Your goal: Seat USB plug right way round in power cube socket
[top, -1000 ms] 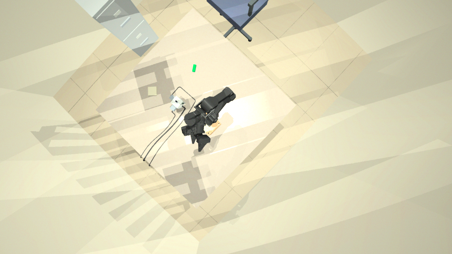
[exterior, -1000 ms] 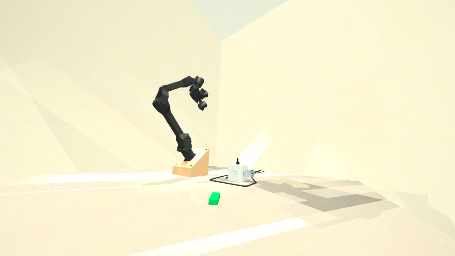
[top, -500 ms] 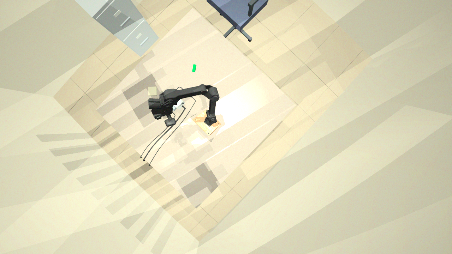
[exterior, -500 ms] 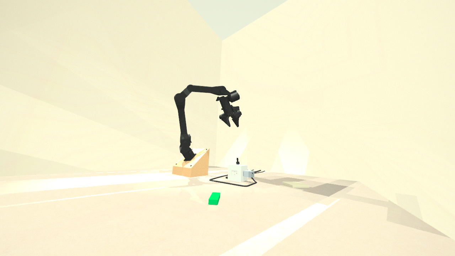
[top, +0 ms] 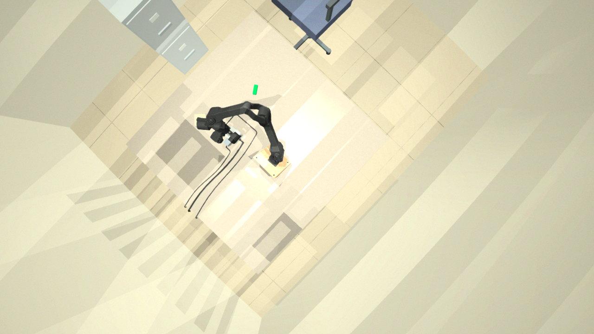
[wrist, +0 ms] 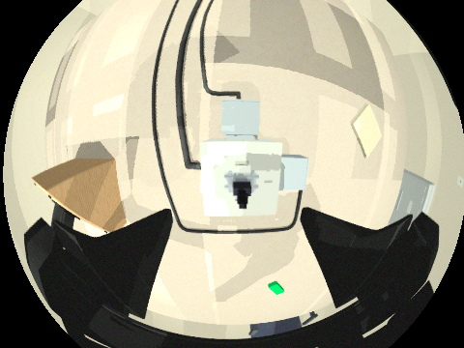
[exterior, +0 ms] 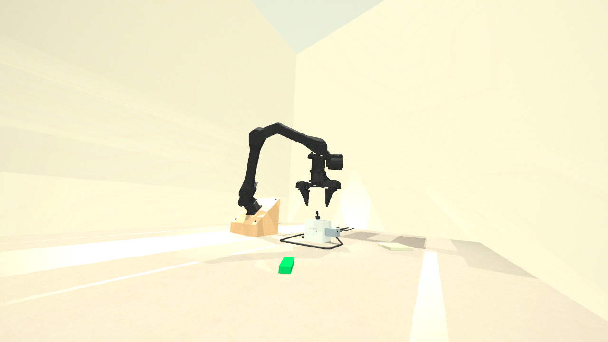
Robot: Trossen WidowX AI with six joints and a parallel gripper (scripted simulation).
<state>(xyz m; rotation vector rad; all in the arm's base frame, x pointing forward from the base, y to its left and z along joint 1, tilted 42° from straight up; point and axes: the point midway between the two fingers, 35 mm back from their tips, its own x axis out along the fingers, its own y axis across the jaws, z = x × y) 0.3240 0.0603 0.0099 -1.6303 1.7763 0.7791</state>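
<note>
- The claw (top: 233,135) (exterior: 316,205) (wrist: 238,217) points down with its 2 fingers spread wide, nothing between them.
- Below the fingertips, apart from them, the black USB plug (exterior: 317,215) (wrist: 243,190) stands up from the top of the white power cube (top: 237,131) (exterior: 316,232) (wrist: 217,193); how deep it sits cannot be told.
- Small marks on the cube are too tiny to read.
- 2 pale blue-grey blocks, a side block (exterior: 332,232) (wrist: 296,173) and a cabled block (top: 226,143) (wrist: 240,117), jut from adjacent sides of the cube.
- Dark cables (top: 189,210) (exterior: 304,244) (wrist: 180,87) run beside it, 1 bending around the cube.
- The black arm (top: 272,132) (exterior: 251,163) arches from a wooden base (top: 274,174) (exterior: 267,221) (wrist: 87,184).
- A green block (top: 255,89) (exterior: 286,265) (wrist: 275,288) and a pale square pad (top: 200,118) (exterior: 396,246) (wrist: 367,130) lie apart from the cube.
- Beyond are a grey cabinet (top: 174,37) (wrist: 411,198) and a blue chair (top: 315,16) (wrist: 275,328).
</note>
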